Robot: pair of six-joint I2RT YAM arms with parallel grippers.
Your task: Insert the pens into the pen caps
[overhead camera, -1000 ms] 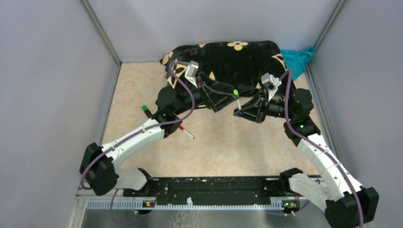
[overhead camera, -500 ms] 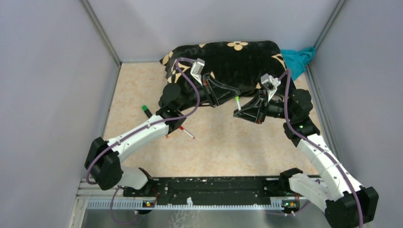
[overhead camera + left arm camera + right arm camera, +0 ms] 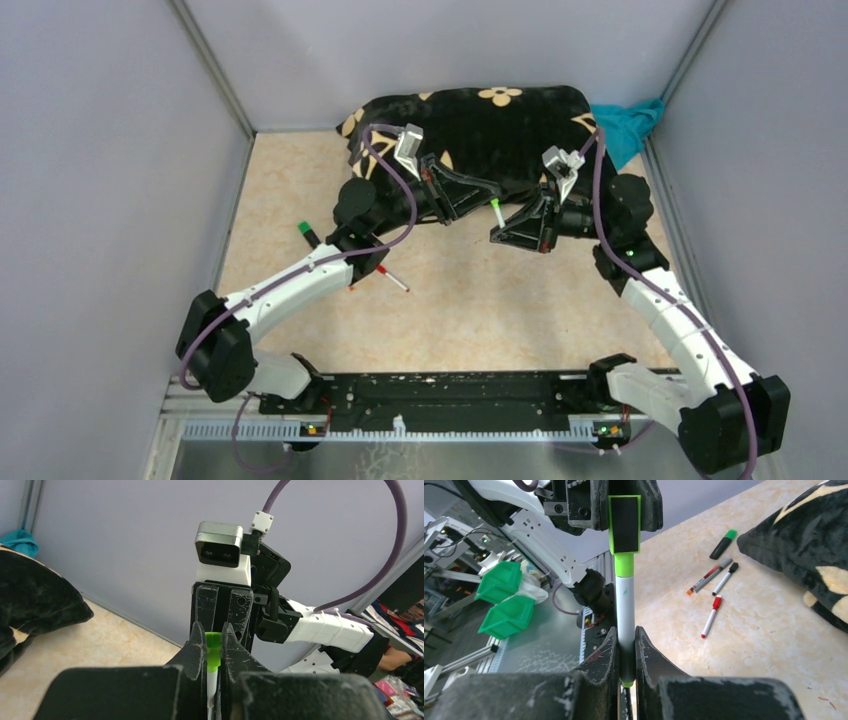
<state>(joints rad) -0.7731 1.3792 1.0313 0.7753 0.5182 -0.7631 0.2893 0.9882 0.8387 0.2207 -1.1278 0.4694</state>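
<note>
Barrel print too faint to read; left gripper [image 3: 213, 630] clenched on green cap [image 3: 213, 649], right gripper [image 3: 625, 634] clenched on white pen [image 3: 625, 605], joined end-to-end in mid-air before black cushion [image 3: 500, 125].

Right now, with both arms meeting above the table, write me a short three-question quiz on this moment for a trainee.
1. True or false: the right gripper is open.
2. What is the left gripper shut on? A) the green cap B) a red cap C) a black cap
3. In the right wrist view, how many pens and markers lie loose on the table?

Key:
1. False. It is shut on the white pen.
2. A.
3. Five: the black marker with a green end, a grey pen, a red pen with an orange end, a black-capped pen and a red-capped pen.
</note>
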